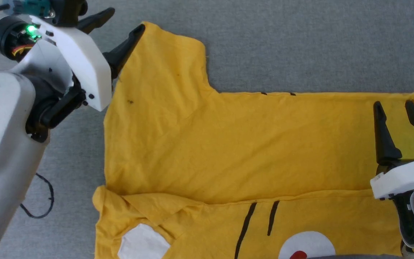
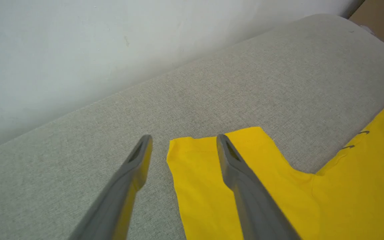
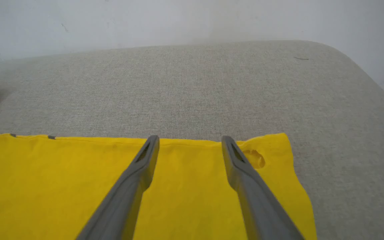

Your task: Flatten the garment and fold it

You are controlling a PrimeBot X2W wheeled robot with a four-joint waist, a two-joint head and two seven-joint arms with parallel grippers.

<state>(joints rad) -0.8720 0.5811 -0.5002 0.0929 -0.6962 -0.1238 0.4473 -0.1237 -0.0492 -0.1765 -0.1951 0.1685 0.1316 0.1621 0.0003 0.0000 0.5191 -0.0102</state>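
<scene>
The bright yellow garment [image 1: 235, 144] lies spread on a grey fabric surface [image 1: 300, 43]. Its plain upper layer ends in a fold line near the front. Below that line I see black line marks [image 1: 244, 226], a white patch [image 1: 142, 242] and a white circle with a red dot [image 1: 306, 246]. A sleeve [image 1: 167, 50] reaches toward the far left. My left gripper [image 1: 127, 18] is open at that sleeve's far corner [image 2: 205, 166], one finger over the cloth and one off it [image 2: 183, 137]. Over the garment's far right corner [image 3: 272, 156] my right gripper [image 1: 394, 103] hovers open and holds nothing [image 3: 190, 138].
A thin black cable loop [image 1: 43, 201] hangs from my left arm over the grey surface at the left. A white wall [image 3: 192, 20] stands just behind the surface. The surface rounds off at its right end [image 3: 362, 76]. A brown box corner [image 2: 382, 20] shows beyond that end.
</scene>
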